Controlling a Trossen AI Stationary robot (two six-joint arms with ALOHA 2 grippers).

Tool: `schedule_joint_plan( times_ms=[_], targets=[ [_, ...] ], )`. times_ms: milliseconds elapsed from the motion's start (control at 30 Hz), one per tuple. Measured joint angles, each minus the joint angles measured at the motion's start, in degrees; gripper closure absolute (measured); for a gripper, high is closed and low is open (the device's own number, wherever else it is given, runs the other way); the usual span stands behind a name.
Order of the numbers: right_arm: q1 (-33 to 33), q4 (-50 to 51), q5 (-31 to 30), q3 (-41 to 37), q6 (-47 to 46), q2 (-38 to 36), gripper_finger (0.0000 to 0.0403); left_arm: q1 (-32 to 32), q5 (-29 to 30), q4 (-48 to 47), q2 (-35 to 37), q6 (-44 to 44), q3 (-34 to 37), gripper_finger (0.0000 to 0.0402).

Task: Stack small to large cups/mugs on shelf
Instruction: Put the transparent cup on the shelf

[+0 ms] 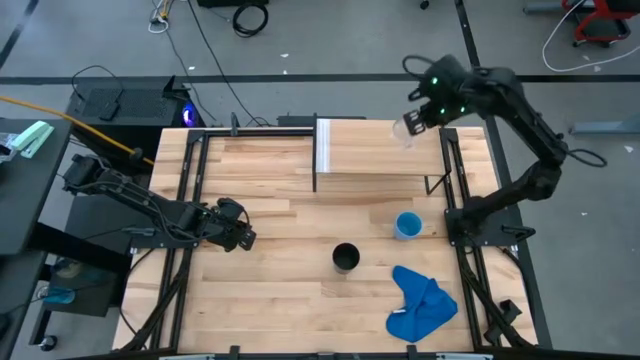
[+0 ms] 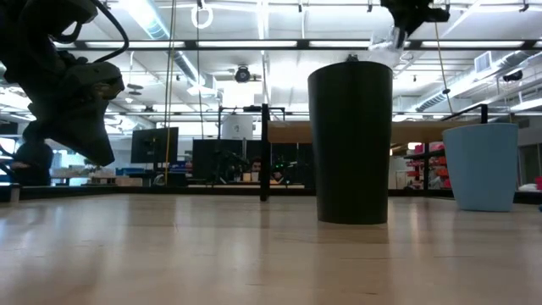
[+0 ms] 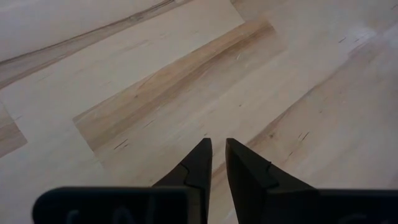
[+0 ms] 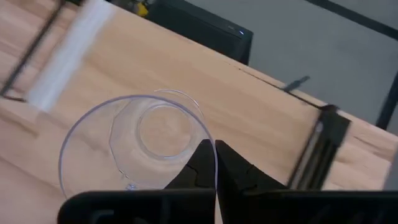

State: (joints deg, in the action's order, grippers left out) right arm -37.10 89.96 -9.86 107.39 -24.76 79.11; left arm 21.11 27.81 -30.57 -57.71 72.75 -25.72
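The small clear cup [image 4: 134, 152] is held by my right gripper [image 4: 215, 155], high above the right end of the light-wood shelf [image 1: 375, 150]; the high view shows the cup [image 1: 408, 128] beside the gripper [image 1: 420, 115]. The light-blue cup [image 1: 407, 225] and the black cup [image 1: 345, 257] stand upright on the tabletop in front of the shelf, and both show in the low view, black [image 2: 351, 144] and blue [image 2: 480, 167]. My left gripper [image 1: 240, 232] hovers slightly open over the table's left half, touching nothing. My right gripper pinches the clear cup's rim [image 4: 210, 144] between its two fingers, one finger inside the mouth and one outside the wall. The cup is lifted clear above the shelf, its open mouth turned toward the wrist camera.
A crumpled blue cloth [image 1: 420, 305] lies near the table's front right corner. The shelf has a white end panel [image 1: 323, 145] on its left and thin black legs. Black frame rails [image 1: 185, 200] run along both table sides. Bare wood lies between the left gripper and the black cup.
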Motion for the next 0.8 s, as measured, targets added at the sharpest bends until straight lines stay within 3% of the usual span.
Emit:
schedule_joint_plan(
  times_ms=[300, 567, 800],
  targets=[
    [-16.8, 0.0, 8.6, -4.8, 13.7, 2.0, 0.0403, 0.0, 0.0, 0.0, 0.0, 0.0, 0.0, 0.0340],
    [-19.1, 0.1, 9.5, -13.9, 19.4, 0.6, 0.0403, 0.0, 0.0, 0.0, 0.0, 0.0, 0.0, 0.0350],
    [-19.1, 0.1, 8.8, -15.4, 20.8, 0.6, 0.0403, 0.0, 0.0, 0.0, 0.0, 0.0, 0.0, 0.0345]
  ],
)
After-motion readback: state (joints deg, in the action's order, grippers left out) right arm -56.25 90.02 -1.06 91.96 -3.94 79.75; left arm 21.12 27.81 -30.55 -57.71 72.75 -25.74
